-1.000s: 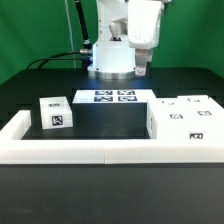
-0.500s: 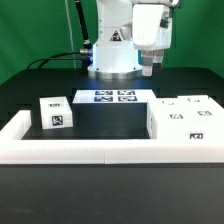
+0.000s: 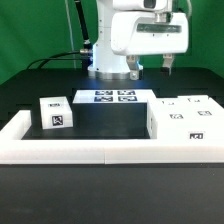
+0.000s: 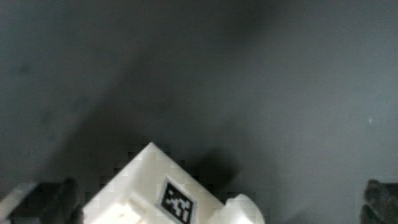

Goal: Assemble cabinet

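The cabinet parts lie inside the border wall. A small white cube part (image 3: 55,113) with tags stands at the exterior view's left. The large white block (image 3: 183,118) of tagged parts stands at the right. My gripper (image 3: 151,67) hangs high above the table's back, over the block's far left corner. It is open and empty, with its fingers (image 3: 133,70) spread wide. In the wrist view the gripper (image 4: 214,205) looks down on a corner of a white tagged part (image 4: 151,190), far below and between the fingers (image 4: 45,200).
The long low white border wall (image 3: 100,152) runs along the front and both sides. The marker board (image 3: 113,97) lies flat at the back middle. The robot base (image 3: 110,62) stands behind it, with cables at the back left.
The gripper has moved to the exterior view's right and turned about its axis. Both fingers now show side by side, spread apart. The cabinet parts have not moved.
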Robot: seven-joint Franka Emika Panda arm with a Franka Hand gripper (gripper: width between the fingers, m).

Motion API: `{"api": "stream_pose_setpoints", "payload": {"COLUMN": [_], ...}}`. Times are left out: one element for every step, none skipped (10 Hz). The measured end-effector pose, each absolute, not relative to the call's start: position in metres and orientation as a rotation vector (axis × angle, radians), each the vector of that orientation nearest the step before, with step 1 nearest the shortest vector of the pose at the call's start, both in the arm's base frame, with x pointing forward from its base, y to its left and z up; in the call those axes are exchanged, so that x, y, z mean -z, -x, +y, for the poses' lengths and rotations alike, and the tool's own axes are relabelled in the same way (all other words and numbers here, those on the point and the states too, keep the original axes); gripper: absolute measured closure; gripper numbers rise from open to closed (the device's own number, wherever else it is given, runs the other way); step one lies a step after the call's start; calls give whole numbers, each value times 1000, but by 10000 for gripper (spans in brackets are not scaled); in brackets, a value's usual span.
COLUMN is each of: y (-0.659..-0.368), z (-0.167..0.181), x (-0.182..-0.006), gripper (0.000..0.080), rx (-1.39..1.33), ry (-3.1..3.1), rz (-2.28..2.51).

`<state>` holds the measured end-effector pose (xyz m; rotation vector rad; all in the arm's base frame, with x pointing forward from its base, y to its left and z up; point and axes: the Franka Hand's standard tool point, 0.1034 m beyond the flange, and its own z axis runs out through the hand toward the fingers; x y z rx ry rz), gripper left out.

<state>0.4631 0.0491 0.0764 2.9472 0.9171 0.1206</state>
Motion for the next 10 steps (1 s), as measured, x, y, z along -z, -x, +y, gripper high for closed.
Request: {"api": "stream_pose_setpoints", "payload": {"y": [-463, -464, -463, -463, -463, -465, -467, -469, -474, -477], "z": [54, 58, 60, 61, 61, 64, 70, 72, 75, 79], "x": [-72, -71, -71, -71, -71, -69, -58, -49, -46, -39], "gripper": [2, 2, 2, 2, 2, 2, 2, 2, 2, 2], "rx": [-115, -122, -123, -123, -123, -151, -204, -222, -255, -271], "ry": [-3001, -3044, -3076, -3096, -3109, -3125, -3129, -3130, -3131, -3139], "rz": [788, 679, 572, 497, 444, 376, 390, 400, 399, 375]}}
